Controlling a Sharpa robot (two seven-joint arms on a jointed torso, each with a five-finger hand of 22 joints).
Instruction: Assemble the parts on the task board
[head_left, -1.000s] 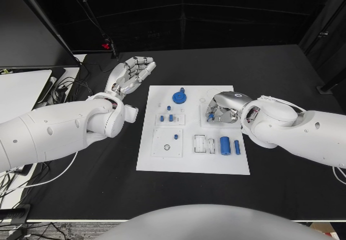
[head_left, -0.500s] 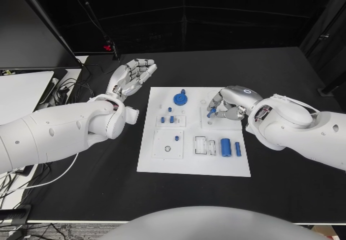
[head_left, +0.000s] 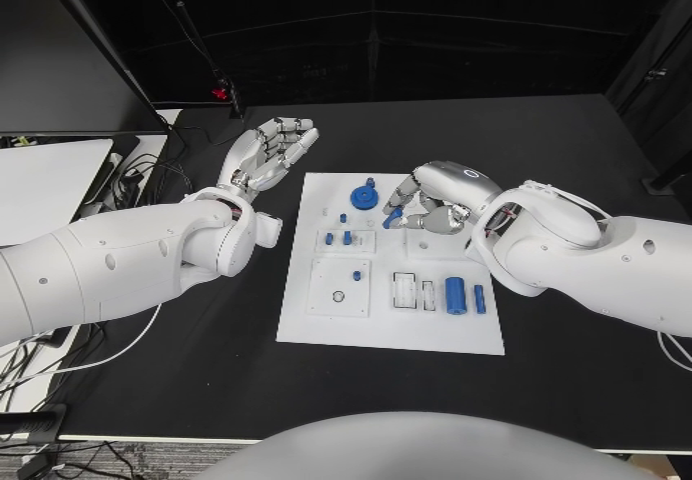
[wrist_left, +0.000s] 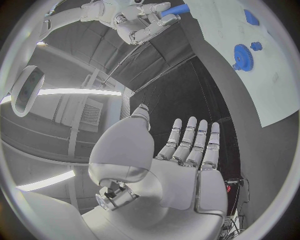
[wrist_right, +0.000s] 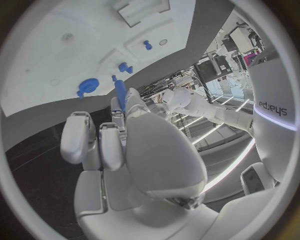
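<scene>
Aloft, the right hand pinched a blue peg.
Its long axis pointed down toward the board's near left side; the left hand lay released, fingers spread.

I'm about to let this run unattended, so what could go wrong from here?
1. The right robot hand pinches a slim blue peg by one end only, above the task board; it may slip or tilt and drop.
2. That hand hangs close to the blue gear; lowering could knock it.
3. The left robot hand is open beside the board and offers no support.
</scene>
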